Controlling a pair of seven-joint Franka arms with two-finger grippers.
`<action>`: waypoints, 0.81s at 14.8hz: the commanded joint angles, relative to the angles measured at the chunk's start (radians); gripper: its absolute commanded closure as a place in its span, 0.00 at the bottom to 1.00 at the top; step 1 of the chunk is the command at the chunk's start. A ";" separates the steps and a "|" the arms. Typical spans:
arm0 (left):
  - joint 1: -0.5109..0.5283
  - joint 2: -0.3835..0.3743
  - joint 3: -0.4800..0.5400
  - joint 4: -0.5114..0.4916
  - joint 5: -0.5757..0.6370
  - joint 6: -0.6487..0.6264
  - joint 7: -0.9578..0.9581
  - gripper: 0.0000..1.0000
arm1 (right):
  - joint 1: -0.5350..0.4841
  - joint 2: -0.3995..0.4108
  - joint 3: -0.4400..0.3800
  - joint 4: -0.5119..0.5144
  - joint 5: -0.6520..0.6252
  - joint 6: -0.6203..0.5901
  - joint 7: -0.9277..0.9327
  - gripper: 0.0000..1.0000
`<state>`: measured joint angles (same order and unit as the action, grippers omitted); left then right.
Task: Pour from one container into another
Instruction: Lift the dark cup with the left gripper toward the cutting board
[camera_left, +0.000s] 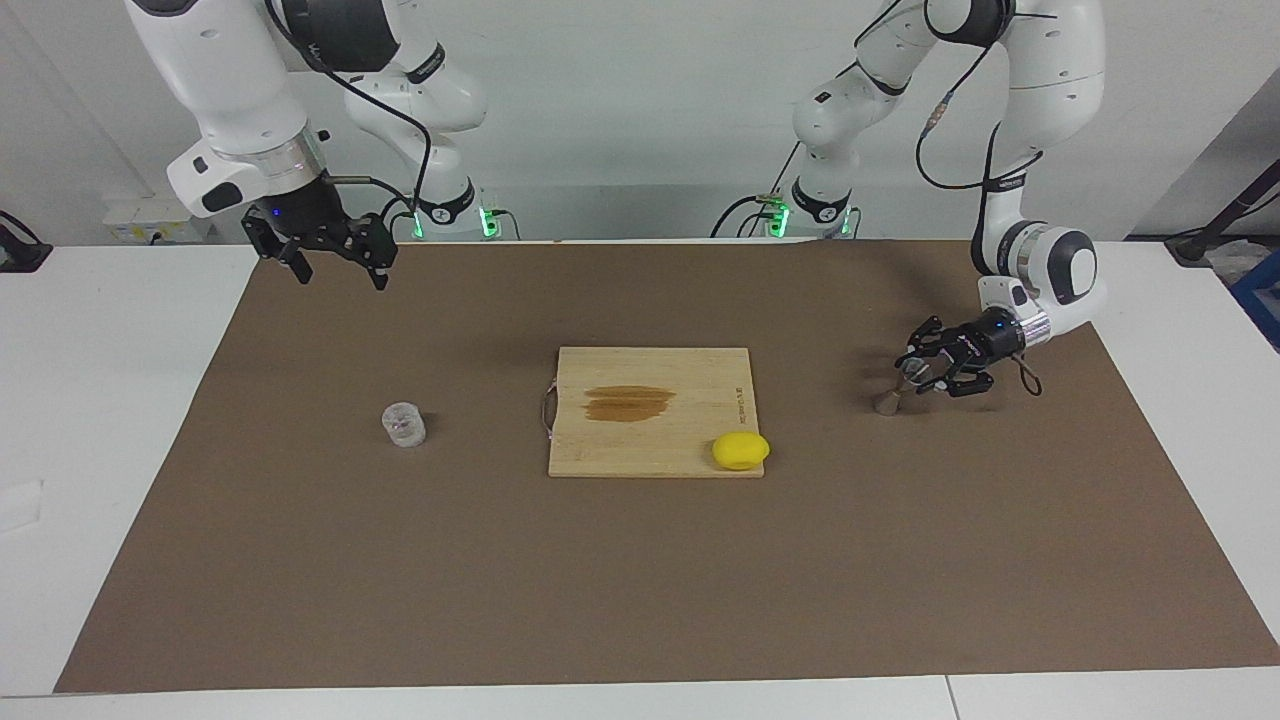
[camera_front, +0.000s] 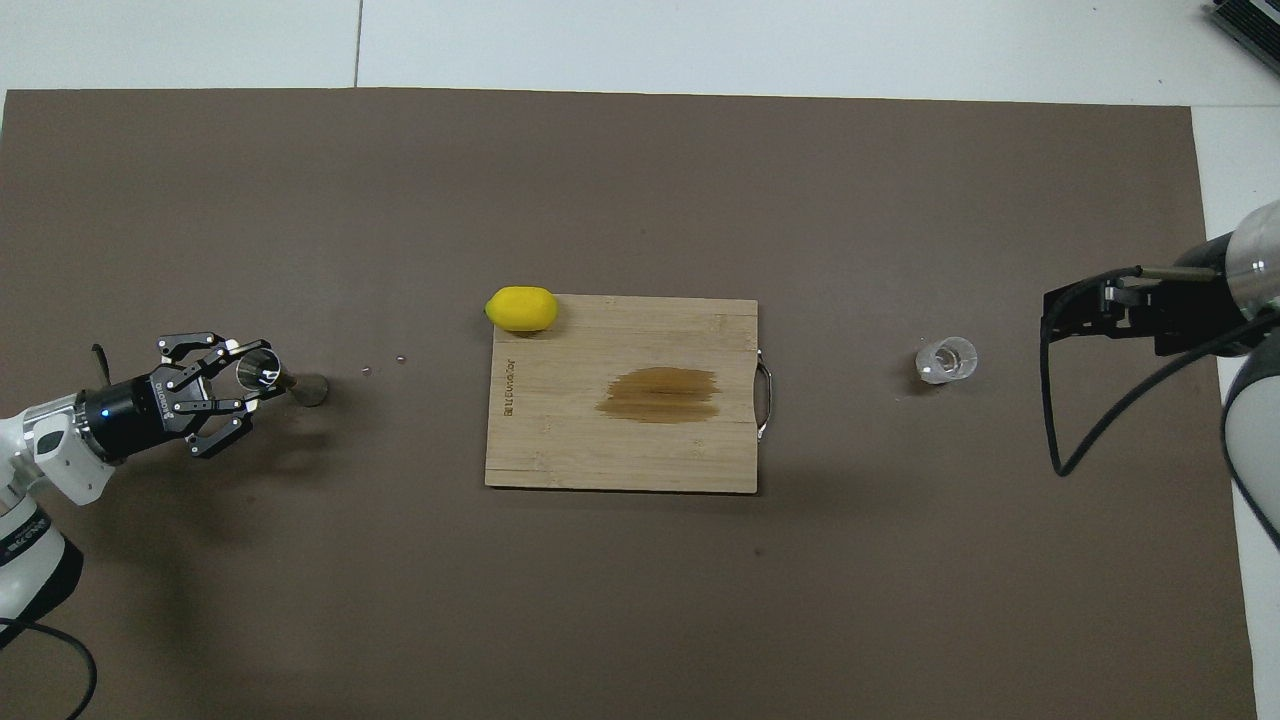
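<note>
The metal jigger (camera_left: 897, 387) (camera_front: 288, 381) stands on the brown mat toward the left arm's end of the table. My left gripper (camera_left: 921, 367) (camera_front: 252, 381) reaches in low and level from that end and is shut on the jigger's upper cup. The clear glass tumbler (camera_left: 404, 424) (camera_front: 946, 360) stands alone on the mat toward the right arm's end. My right gripper (camera_left: 340, 279) (camera_front: 1052, 316) waits open and empty, raised over the mat toward its own end of the table, well apart from the tumbler.
A wooden cutting board (camera_left: 690, 375) (camera_front: 560, 440) with a dark stain lies mid-table. A yellow lemon (camera_left: 741, 450) (camera_front: 521, 308) sits at its corner farthest from the robots, toward the left arm's end. Small specks (camera_front: 367, 370) lie on the mat beside the jigger.
</note>
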<state>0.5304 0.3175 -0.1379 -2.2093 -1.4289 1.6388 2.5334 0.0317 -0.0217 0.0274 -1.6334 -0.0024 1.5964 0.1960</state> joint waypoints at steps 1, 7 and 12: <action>-0.027 0.014 0.006 0.025 -0.022 -0.016 0.002 0.65 | -0.010 -0.015 0.006 -0.019 -0.010 0.005 0.005 0.00; -0.145 0.000 -0.003 0.027 -0.068 -0.076 -0.033 0.64 | -0.010 -0.017 0.006 -0.019 -0.010 0.005 0.005 0.00; -0.282 -0.034 -0.008 0.023 -0.093 -0.076 -0.057 0.64 | -0.010 -0.017 0.006 -0.019 -0.010 0.005 0.005 0.00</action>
<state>0.2953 0.3152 -0.1584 -2.1824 -1.5052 1.5738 2.5071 0.0317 -0.0217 0.0274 -1.6334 -0.0024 1.5964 0.1960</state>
